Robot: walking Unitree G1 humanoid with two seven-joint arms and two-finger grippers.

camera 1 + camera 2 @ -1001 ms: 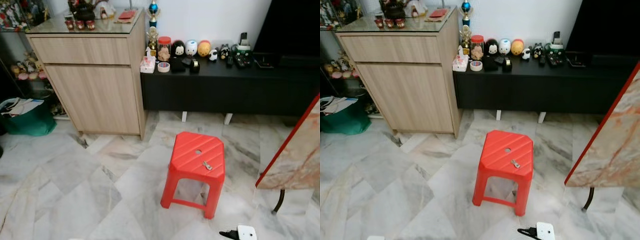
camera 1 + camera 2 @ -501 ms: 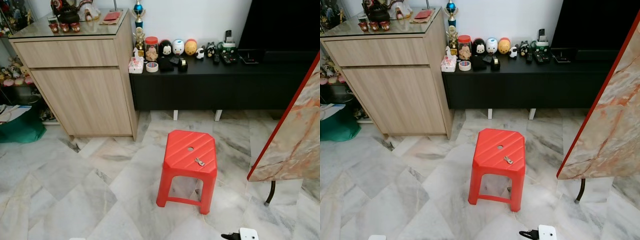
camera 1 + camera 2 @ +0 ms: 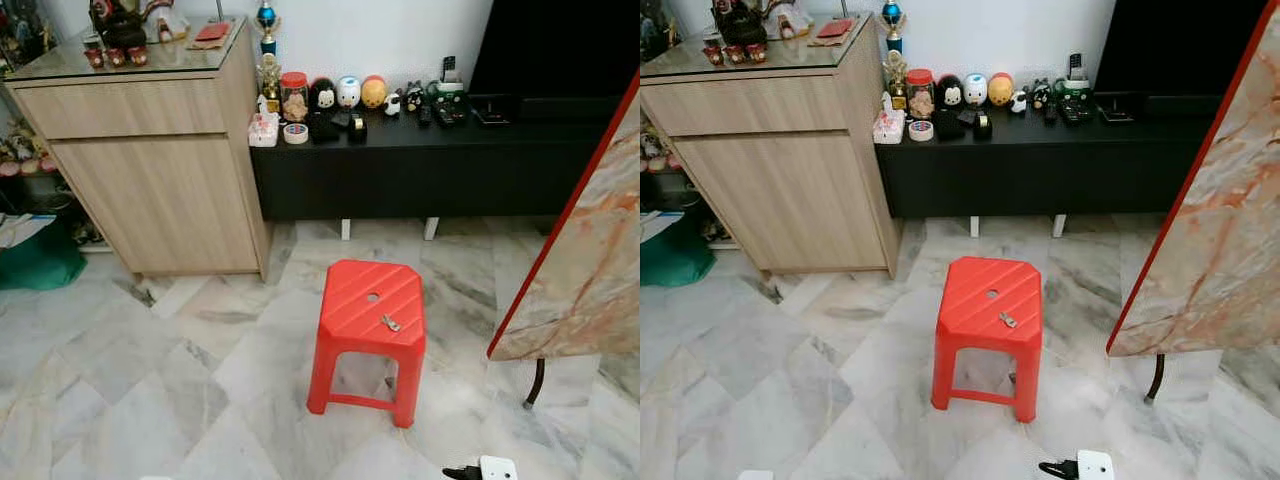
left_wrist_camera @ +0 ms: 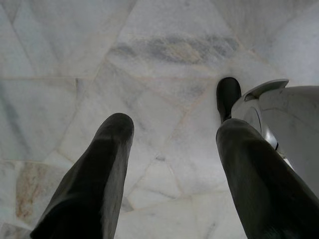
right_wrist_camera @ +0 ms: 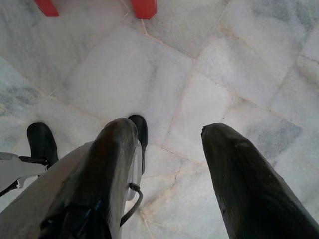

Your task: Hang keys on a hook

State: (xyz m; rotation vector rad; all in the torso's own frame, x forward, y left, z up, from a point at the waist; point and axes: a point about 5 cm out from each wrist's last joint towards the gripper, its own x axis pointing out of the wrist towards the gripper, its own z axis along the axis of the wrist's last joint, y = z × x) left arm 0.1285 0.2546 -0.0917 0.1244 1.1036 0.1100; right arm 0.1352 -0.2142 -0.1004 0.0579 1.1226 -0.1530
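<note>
Here the left gripper [image 4: 169,164] hangs over the marble floor [image 4: 164,50] with its two black fingers [image 4: 94,174] spread wide apart, holding nothing and touching nothing; the left wrist view also catches a black foot of the robot at the right of the frame beside a silver body part. The right gripper [image 5: 167,164] hangs the same way, its fingers [image 5: 249,184] well apart and empty, pale floor tiles between them, with two red stool legs at the top edge of that frame. The keys [image 3: 390,322] lie on the seat of the red stool [image 3: 368,315], slightly right of its middle and just below the small round hole in the seat; the stool stands on the marble floor at the lower centre of the head views, and neither gripper is at it. Behind the stool, across the upper middle of the frame, runs a low black cabinet [image 3: 420,170] carrying a row of small figurines, a jar, a roll of tape and remote controls. At the upper left stands a light wooden cabinet [image 3: 150,160] with a glass top and ornaments on it. A marble-patterned board with a red edge [image 3: 585,260] leans at the right of the frame, a green bag [image 3: 35,255] sits at the left edge, and a white part of the robot shows at the bottom right.
</note>
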